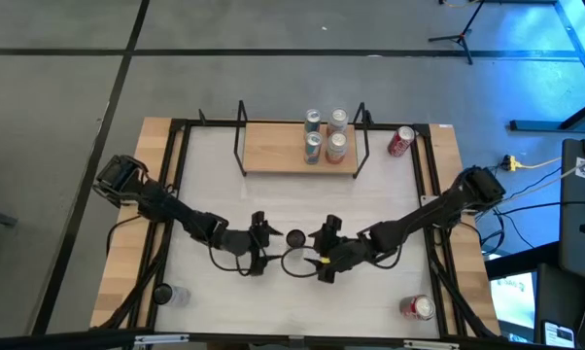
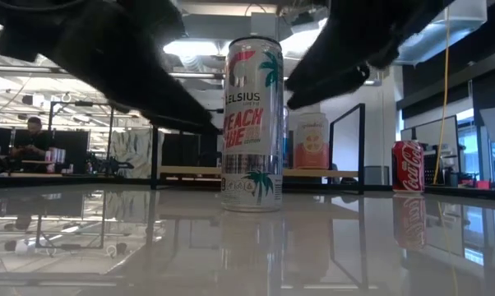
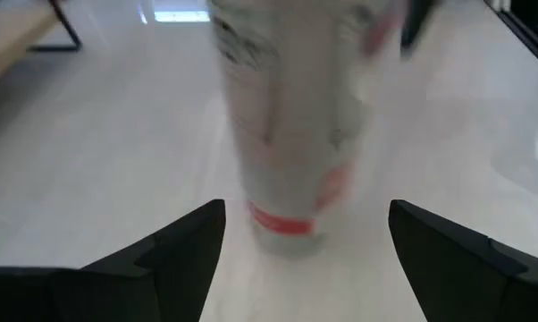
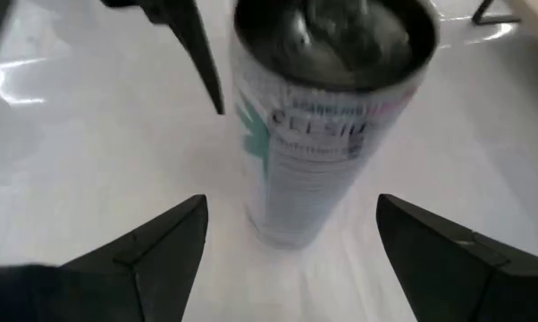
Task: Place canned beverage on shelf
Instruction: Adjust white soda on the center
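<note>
Currently, a tall silver can (image 1: pixel 295 237) is seen standing upright on the white table (image 1: pixel 273 301), roughly midway between the side edges and nearer the front edge than the back. It is flanked by both arms: the left gripper (image 1: pixel 260 243) is held just beside it on one side and the right gripper (image 1: pixel 322 251) just beside it on the other, neither touching it. In each wrist view the can (image 3: pixel 287 134) is framed between two dark fingers (image 3: pixel 175 255) that are spread well apart, with nothing clamped between them (the same is shown for the right arm's fingers (image 4: pixel 162 246) around the can (image 4: pixel 327 116)). In the low view the can (image 2: pixel 252 123) is read as a Celsius drink with red lettering and palm trees. The shelf (image 1: pixel 299 148), a light-wood board with black rod uprights at both ends, is set against the table's back edge, and four cans (image 1: pixel 326 134) are grouped upright on its right half. A red can (image 1: pixel 400 142) is found beside the shelf near the back right corner, another red can (image 1: pixel 419 307) near the front right corner, and a clear, pale item (image 1: pixel 172 295) near the front left corner.
</note>
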`<action>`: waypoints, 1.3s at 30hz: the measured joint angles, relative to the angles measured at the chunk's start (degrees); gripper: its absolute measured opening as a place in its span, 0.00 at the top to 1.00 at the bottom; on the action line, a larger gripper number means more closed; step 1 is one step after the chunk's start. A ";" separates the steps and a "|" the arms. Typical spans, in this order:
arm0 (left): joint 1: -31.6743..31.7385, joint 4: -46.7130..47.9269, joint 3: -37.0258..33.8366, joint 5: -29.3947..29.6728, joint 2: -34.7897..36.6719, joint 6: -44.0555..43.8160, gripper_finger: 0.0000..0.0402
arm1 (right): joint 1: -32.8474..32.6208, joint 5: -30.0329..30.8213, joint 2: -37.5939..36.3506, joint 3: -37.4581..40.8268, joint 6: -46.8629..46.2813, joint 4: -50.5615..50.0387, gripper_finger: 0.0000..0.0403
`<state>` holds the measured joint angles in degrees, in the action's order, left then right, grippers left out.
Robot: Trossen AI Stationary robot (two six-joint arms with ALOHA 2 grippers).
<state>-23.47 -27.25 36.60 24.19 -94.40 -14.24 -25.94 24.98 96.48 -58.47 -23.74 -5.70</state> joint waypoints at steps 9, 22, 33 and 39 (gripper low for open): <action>0.43 -5.86 -0.07 -10.36 -0.14 8.75 0.24 | 0.78 5.67 2.69 0.06 3.13 0.90 0.20; -2.12 -0.29 -0.02 -7.35 0.79 3.84 0.24 | 0.81 -5.45 -6.92 -0.01 -3.33 -8.90 0.20; -5.84 10.23 0.00 -2.65 10.54 0.83 0.24 | 1.24 -6.52 -6.52 0.01 -2.83 -3.90 0.20; -6.22 10.55 0.00 -3.63 13.73 0.83 0.24 | 1.23 -6.71 -7.75 0.03 -1.51 -4.67 0.20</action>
<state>-29.69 -16.71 36.60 20.56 -80.66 -13.41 -24.71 18.27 88.73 -58.43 -25.25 -10.37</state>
